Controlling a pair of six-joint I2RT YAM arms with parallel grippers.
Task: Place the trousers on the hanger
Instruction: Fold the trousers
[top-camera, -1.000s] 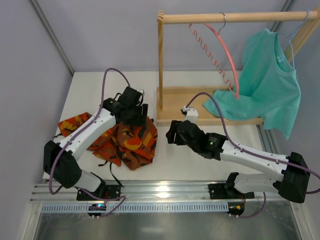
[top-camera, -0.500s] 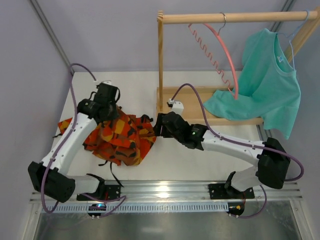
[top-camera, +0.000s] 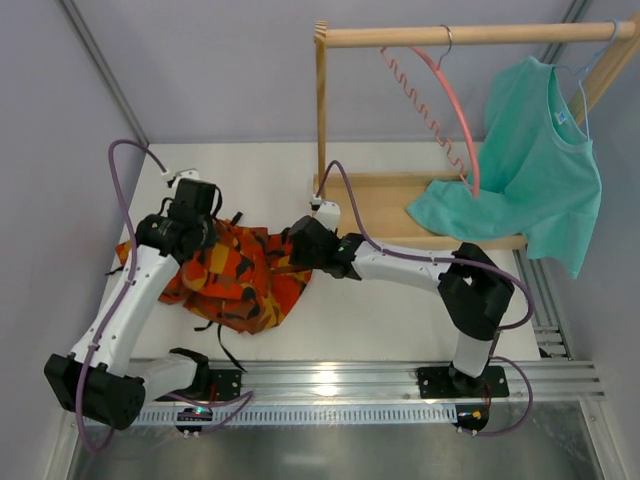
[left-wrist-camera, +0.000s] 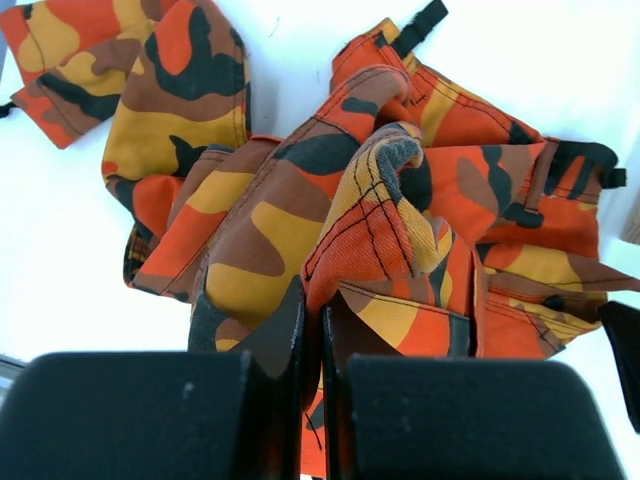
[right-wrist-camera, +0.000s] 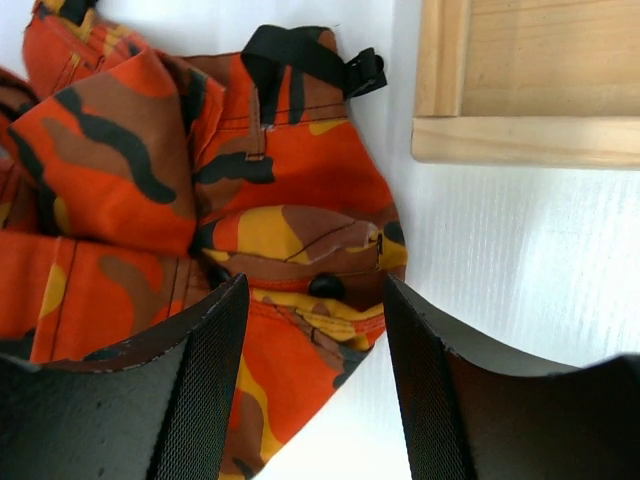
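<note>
On the left half of the white table (top-camera: 380, 320) the trousers (top-camera: 235, 275) lie in a crumpled heap, their camouflage print showing orange, brown and black. At the heap's upper left edge, the left claw (left-wrist-camera: 312, 320) is pressed together, pinching a raised fold of the cloth between its fingers. From the right side of the heap the right claw (right-wrist-camera: 315, 300) reaches in with its fingers partly open, hanging over the edge with the dark button, beside the wooden rack's base (right-wrist-camera: 530, 95). Up in the upper right of the overhead view, the hanger (top-camera: 458, 100) dangles by its hook from the wooden rail (top-camera: 450, 36), next to a teal T-shirt (top-camera: 530, 170).
</note>
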